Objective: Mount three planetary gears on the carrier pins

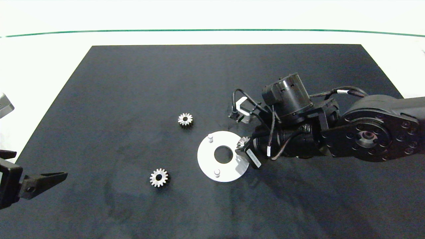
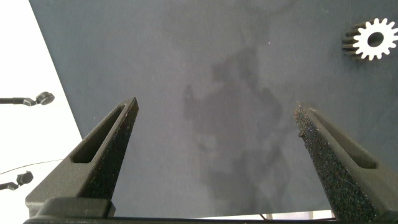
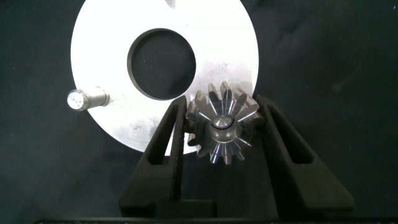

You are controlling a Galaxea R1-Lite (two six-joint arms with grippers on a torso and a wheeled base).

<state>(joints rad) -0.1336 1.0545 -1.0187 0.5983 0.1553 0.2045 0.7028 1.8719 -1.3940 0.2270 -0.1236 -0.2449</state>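
Your right gripper [image 3: 221,127] reaches in from the right over the right edge of the white disc [image 1: 207,156], its two fingers [image 3: 169,134] closed against the sides of one planetary gear [image 3: 222,129]. From the wrist camera, that gear sits over a carrier pin at the disc's rim, the pin's rounded tip showing through the gear's centre hole; you cannot tell whether the gear is fully seated.

The disc lies flat on the black mat [image 1: 132,99] covering the counter, just right of centre. Two other carrier pins stand bare: one at the far left of the disc [image 1: 210,136], one at its near edge [image 1: 217,172].

Two more planetary gears lie loose on the mat, well apart from each other. One rests to the far left of the disc [image 1: 185,119]; the other lies nearer you and further left [image 1: 159,177], the same one that shows at the edge of the left wrist camera.

Your left gripper [image 2: 214,134] hangs at the mat's near left corner, fingers spread wide, holding nothing, away from both loose gears.
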